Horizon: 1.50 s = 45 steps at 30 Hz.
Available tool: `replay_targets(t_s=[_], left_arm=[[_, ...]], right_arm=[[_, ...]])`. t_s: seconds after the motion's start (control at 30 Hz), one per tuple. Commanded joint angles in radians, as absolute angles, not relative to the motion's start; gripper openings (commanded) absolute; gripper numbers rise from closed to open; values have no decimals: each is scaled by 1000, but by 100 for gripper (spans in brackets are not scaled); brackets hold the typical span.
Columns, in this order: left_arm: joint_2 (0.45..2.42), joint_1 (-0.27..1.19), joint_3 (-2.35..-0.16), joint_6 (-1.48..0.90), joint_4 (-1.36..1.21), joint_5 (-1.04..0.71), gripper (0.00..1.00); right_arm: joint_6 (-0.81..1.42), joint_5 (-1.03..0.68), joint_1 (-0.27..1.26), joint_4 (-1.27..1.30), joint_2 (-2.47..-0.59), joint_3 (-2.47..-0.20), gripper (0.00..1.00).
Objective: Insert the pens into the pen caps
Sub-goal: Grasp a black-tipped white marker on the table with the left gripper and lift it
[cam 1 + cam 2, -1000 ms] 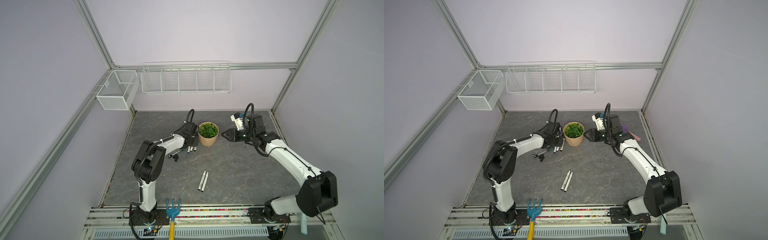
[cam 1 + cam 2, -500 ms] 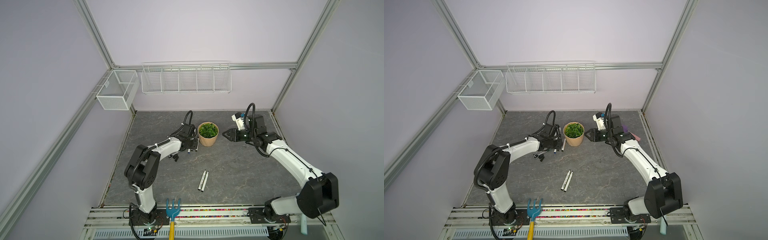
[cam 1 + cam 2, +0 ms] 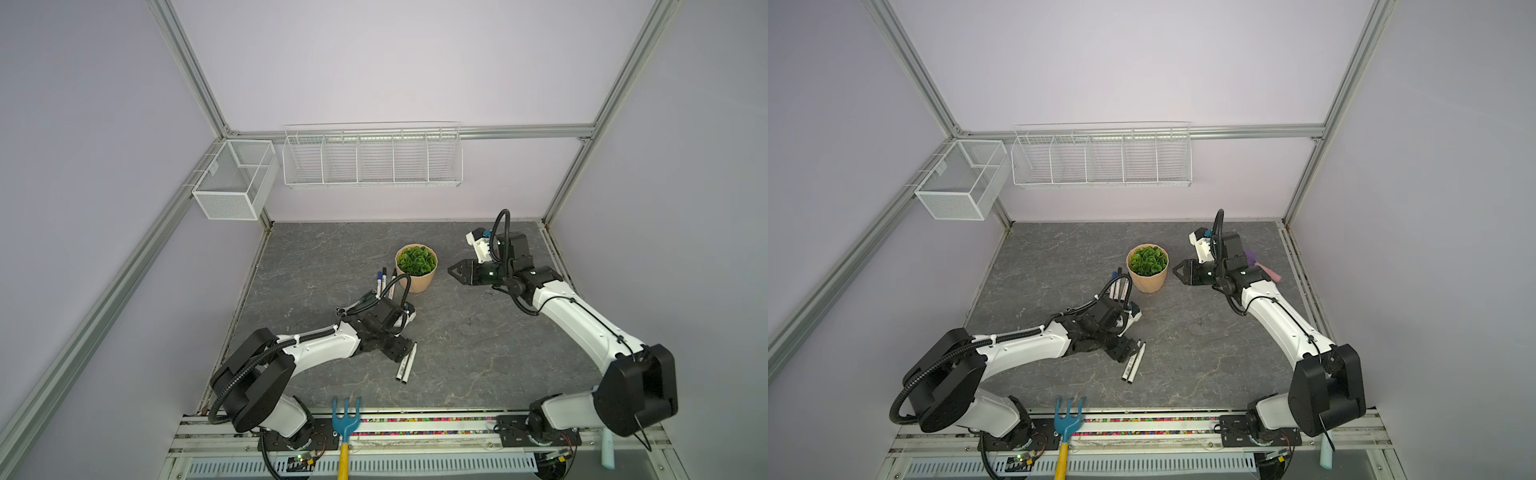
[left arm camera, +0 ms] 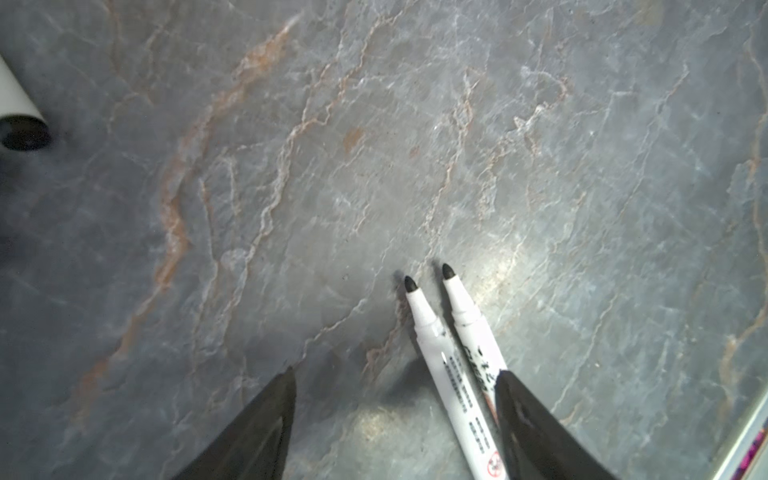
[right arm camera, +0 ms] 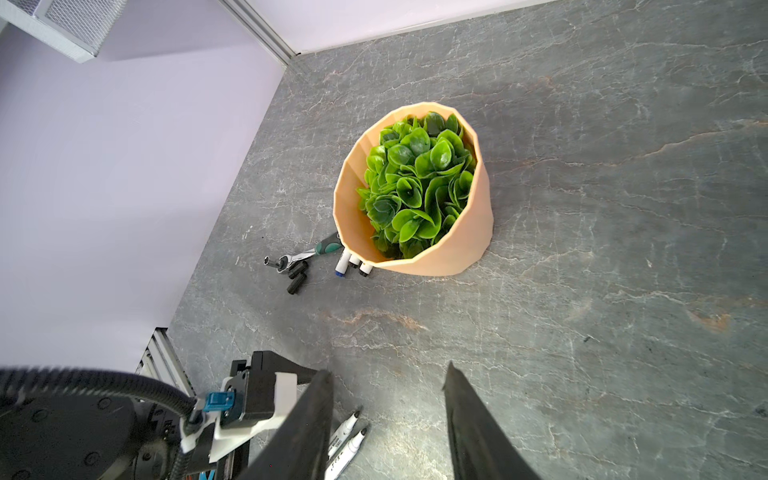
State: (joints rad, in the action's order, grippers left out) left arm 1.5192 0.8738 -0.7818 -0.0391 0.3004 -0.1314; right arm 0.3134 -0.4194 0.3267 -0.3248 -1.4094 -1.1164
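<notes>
In both top views, three capped pens [image 3: 384, 280] lie side by side just left of the plant pot [image 3: 415, 270] at mid-frame. Two uncapped pens [image 3: 406, 365] lie together lower down on the counter [image 3: 478, 353], with the left gripper [image 3: 401, 351] over their upper part. The right gripper [image 3: 455, 272] hangs just right of the pot. The left wrist view shows that pair's bare dark tips at lower centre; the left gripper's jaws are spread wide and grip nothing, and one finger overlaps a barrel. In the right wrist view the right gripper is spread and empty, and two loose caps [image 5: 297, 276] lie beside a wrench [image 5: 307, 253] left of the pot. I judge three pens done and two left.
</notes>
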Motion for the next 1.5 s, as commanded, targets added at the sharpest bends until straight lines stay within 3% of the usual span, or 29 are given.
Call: replay_targets(t_s=[0.0,0.27,0.63,0.73,0.9,1.0,1.17,1.47], left_arm=[[1597,904,-874,8,402,-111,75],[1710,918,-1027,-83,614,-43,63],[1862,927,-1216,-140,894,-1,56],[1873,927,-1227,-150,904,3,47],[1882,919,-1228,-155,901,0,14],[1883,888,-1209,-169,870,-19,0],[1783,809,-1183,-180,705,-48,0],[1571,739,-1167,-265,256,-186,0]], right_arm=[[295,-410,319,-316,-1384,-1099,46],[289,-390,318,-317,-1339,-1077,46],[294,-388,314,-310,-1329,-1074,46],[294,-384,313,-308,-1321,-1072,46],[297,-376,311,-306,-1315,-1066,46],[299,-367,309,-302,-1306,-1063,46],[297,-385,307,-293,-1300,-1055,46],[299,-625,386,-205,-1376,-1051,49]])
